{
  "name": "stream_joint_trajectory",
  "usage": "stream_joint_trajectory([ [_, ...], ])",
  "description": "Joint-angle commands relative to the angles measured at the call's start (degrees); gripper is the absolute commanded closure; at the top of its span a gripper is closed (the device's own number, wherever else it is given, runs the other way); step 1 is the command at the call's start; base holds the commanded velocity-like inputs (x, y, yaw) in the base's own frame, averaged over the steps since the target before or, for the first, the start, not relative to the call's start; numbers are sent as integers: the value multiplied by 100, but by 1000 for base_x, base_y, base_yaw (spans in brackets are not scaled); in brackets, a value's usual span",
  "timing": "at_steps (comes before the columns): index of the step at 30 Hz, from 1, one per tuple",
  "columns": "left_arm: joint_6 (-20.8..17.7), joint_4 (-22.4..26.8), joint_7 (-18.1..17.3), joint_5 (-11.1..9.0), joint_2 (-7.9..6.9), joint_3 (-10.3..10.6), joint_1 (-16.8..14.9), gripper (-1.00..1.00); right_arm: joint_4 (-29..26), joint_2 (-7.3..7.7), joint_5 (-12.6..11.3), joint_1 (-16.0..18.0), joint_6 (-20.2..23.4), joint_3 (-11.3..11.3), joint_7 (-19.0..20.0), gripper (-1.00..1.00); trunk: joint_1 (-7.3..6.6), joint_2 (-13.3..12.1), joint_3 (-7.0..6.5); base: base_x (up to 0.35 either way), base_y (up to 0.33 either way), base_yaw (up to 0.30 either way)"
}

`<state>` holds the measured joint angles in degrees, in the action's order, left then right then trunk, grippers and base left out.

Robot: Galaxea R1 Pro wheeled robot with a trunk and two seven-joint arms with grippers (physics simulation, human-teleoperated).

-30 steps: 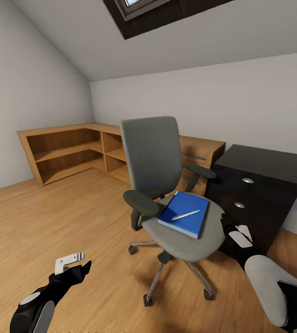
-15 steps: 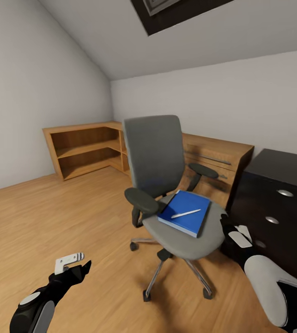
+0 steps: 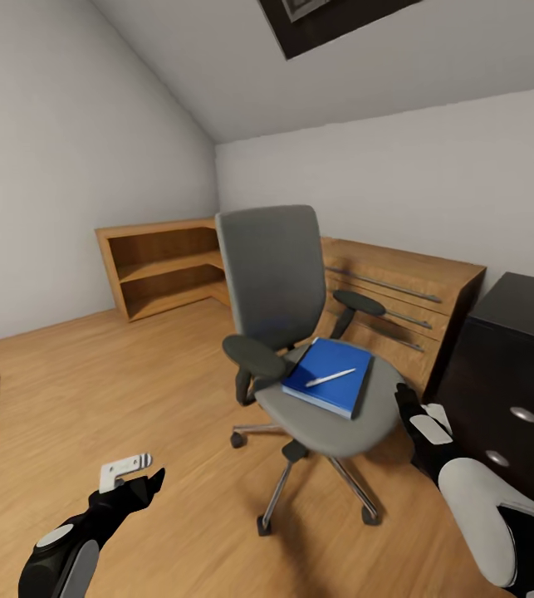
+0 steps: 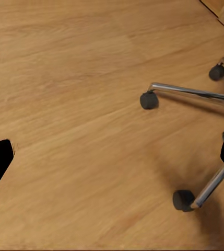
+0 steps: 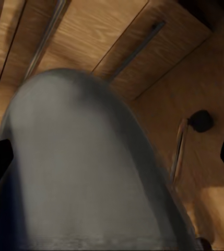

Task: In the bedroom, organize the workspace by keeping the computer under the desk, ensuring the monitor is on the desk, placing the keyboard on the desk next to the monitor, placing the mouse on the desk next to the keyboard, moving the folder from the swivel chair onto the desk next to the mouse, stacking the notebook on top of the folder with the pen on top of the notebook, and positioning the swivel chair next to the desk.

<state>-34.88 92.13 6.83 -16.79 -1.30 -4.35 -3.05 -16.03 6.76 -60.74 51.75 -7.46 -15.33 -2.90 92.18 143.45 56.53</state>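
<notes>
Where folder [image 3: 327, 378] lies, swivel chair [image 3: 300, 332] fronts chest [image 3: 399, 303]

1. We see open wooden floor [image 3: 92, 390] on the left side of the swivel chair [image 3: 300, 332], with nothing standing on it as far as the shelf unit [image 3: 163, 262].
2. The chair's black armrests [image 3: 254, 355] flank the seat, so the blue folder [image 3: 327, 375] and the pen [image 3: 330, 377] on it lie open from above and from the front edge.
3. The chair's chrome legs and casters [image 4: 149, 100] spread over the floor beneath the seat.
4. On the right, the black drawer unit [image 3: 516, 390] stands near the seat, leaving a narrow gap where our right gripper [image 3: 420, 415] sits, just beside the seat edge.
5. The wooden drawer chest [image 3: 399, 291] closes off the space behind the chair.
</notes>
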Motion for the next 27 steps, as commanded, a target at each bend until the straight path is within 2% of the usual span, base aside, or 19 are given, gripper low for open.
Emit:
stream_joint_trajectory([
  [1, -26, 7, 46, -61, -2, 3, -3, -100, -5, 1, -61, 2, -19, 21, -17, -100, -4, 3, 5, -309, 0, 1],
  [12, -28, 7, 46, -61, -2, 4, -3, -100, -5, 1, -60, 2, -19, 21, -17, -100, -4, 3, 5, -333, 0, 0],
  [20, -28, 7, 46, -61, -2, -3, -3, -100, 7, -10, -64, 2, -17, 29, -13, -100, -4, 3, 5, -59, 0, 149],
  [27, -28, 7, 46, -61, -2, -5, -3, -100, 0, -23, -69, 2, -2, 30, -25, -100, -4, 3, 5, -2, 0, 24],
])
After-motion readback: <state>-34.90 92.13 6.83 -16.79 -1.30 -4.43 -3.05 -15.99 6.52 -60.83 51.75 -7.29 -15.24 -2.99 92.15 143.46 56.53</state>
